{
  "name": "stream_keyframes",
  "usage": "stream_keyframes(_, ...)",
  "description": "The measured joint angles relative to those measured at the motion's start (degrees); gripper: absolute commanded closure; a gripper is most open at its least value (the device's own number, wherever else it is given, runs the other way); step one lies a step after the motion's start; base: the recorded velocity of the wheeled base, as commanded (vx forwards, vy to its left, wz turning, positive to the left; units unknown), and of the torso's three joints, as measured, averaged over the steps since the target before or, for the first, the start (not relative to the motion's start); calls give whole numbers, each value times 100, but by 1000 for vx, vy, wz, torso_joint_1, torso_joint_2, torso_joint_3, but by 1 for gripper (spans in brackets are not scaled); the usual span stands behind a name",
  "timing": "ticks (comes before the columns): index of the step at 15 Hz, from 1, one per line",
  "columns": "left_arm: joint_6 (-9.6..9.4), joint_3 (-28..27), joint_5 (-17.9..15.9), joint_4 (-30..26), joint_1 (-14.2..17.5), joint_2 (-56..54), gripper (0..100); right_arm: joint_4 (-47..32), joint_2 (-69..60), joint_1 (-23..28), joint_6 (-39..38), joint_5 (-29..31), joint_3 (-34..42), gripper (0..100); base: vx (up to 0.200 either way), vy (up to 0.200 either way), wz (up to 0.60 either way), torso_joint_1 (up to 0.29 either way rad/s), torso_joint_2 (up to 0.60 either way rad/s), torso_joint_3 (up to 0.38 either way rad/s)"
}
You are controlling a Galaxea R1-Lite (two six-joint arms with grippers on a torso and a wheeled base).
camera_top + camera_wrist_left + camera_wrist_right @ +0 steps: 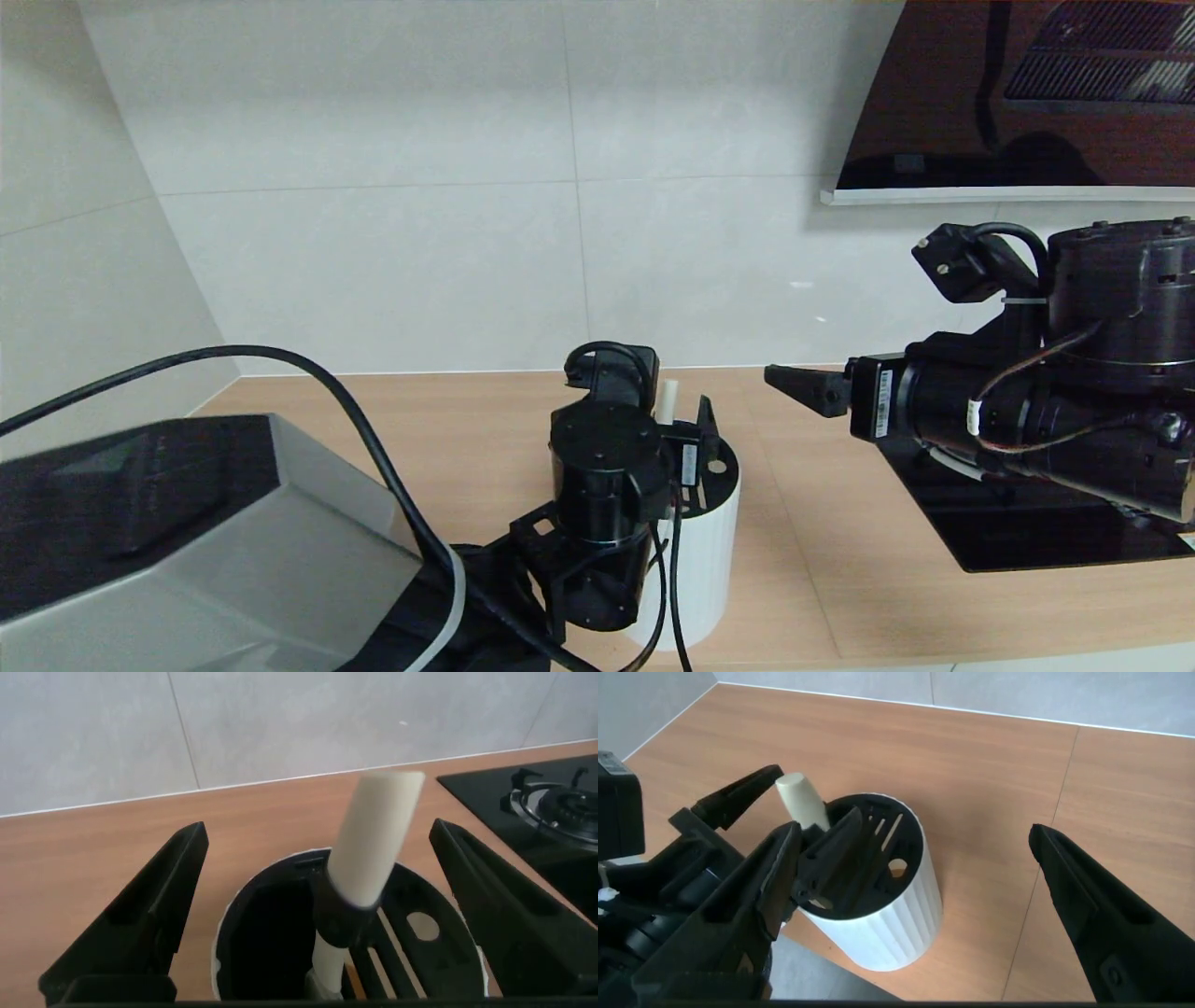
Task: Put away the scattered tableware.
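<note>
Looks close to done for one piece: has the cream-white round utensil handle (374,831) leaning in the large opening of the white ribbed cylindrical holder with a black slotted lid (707,551), on the light wooden counter (448,420). Has the left gripper (318,835) spread wide on either side of that handle, gripping nothing. Keeps the right gripper (913,845) off to the side, likewise wide and empty, near the black glass cooktop (1027,532). Probably needs only a clear pull-away; cannot tell whether more tableware waits.

Bright even light, soft shadows, reflections on hood (934,112)
</note>
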State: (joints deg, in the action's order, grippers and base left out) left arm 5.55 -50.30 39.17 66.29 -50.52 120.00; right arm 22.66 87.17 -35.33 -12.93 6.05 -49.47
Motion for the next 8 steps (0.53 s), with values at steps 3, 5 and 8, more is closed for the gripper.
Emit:
stream_keyframes(3, 0, 168, -219, -33, 49, -816, 0, 24, -112, 13, 45, 277, 63, 0, 0, 0, 0, 0, 0, 0)
stream_keyframes(5, -2, 297, -578, -205, 151, -1681, 0, 24, -284, 71, 583, 378, 157, 0, 0, 0, 0, 0, 0, 0)
stream_keyframes(8, -2, 581, -995, -761, 386, -3082, 0, 29, -816, 221, 1001, 421, 556, 0, 0, 0, 0, 0, 0, 0)
